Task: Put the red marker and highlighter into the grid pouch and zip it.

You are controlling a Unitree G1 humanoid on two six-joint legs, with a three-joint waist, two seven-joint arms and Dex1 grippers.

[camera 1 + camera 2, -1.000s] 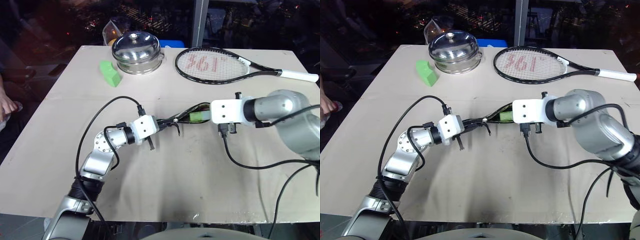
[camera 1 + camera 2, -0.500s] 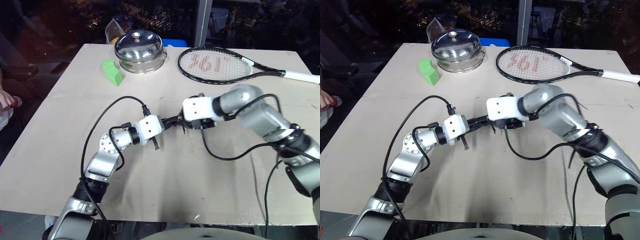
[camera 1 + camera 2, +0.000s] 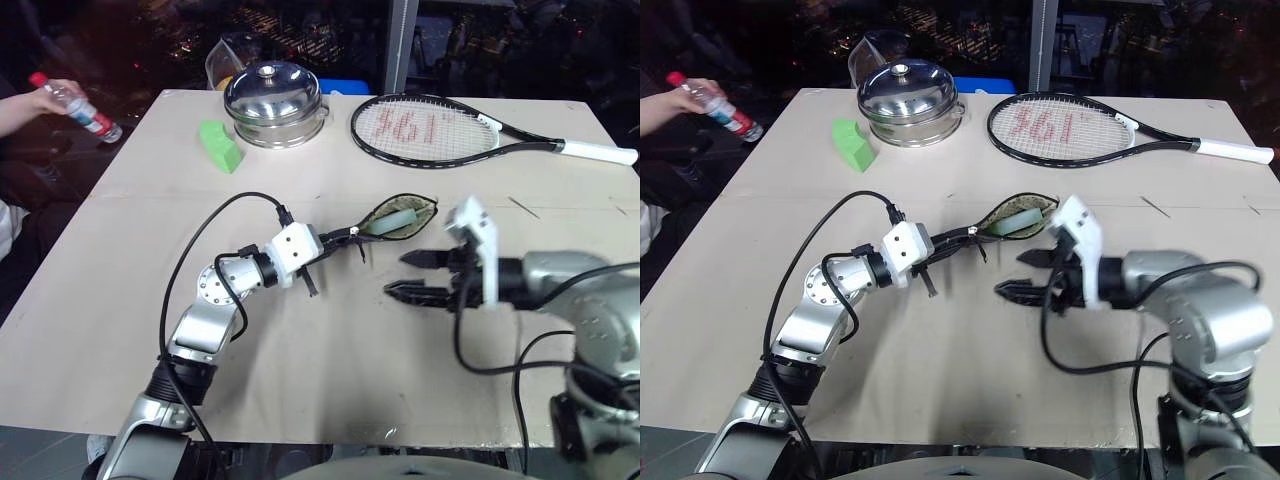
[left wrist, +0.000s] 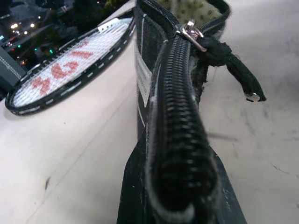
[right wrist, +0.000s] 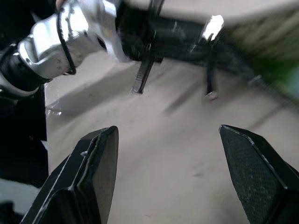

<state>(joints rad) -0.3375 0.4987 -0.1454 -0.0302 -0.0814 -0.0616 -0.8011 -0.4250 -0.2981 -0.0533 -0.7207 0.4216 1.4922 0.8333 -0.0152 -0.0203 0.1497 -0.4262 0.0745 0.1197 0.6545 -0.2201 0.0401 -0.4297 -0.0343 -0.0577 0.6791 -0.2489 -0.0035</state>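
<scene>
Zipping is what we judge remains: our left gripper [image 3: 330,243] clamps the grid pouch [image 3: 398,217] by its closed end, held above the table [image 3: 330,390], mouth gaping, highlighter [image 3: 394,219] inside; red marker unseen. Our right gripper [image 3: 415,275] hovers nearby, spread wide, empty.

Steel lidded pot [image 3: 274,103], green wedge block [image 3: 220,146], tennis racket [image 3: 440,130], person's bottle [image 3: 76,107].
</scene>
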